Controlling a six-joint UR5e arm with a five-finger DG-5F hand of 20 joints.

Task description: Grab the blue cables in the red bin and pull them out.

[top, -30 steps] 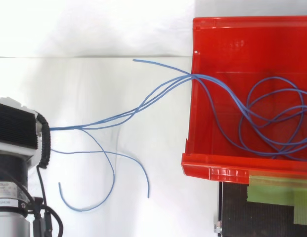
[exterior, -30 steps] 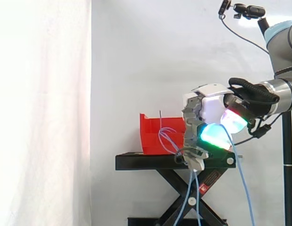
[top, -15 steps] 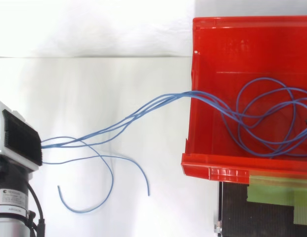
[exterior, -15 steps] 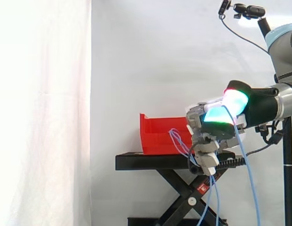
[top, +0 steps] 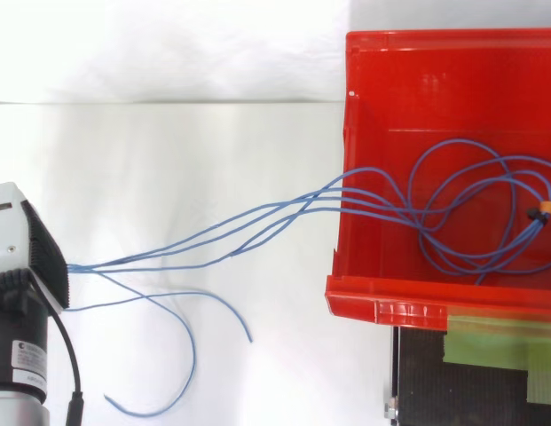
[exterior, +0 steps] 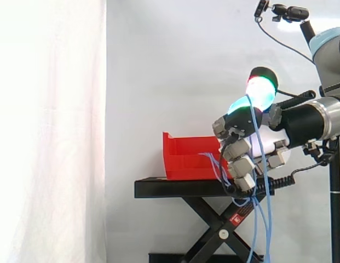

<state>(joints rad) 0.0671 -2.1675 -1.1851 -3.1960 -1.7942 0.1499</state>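
White curtain behind the whole setup. Red plastic bin [top: 417, 307] sits on a black scissor-lift surface [exterior: 175, 189], at 3 o'clock in the top view. Thin blue cables [top: 115, 263]: loops lie coiled inside the bin, and several strands cross its 9 o'clock wall and stretch out toward 8 o'clock. Robot hand [exterior: 252, 150] is at the bin's 3 o'clock in the side view, fingers curled tight round the bunched strands. Loose ends hang from it toward 6 o'clock.
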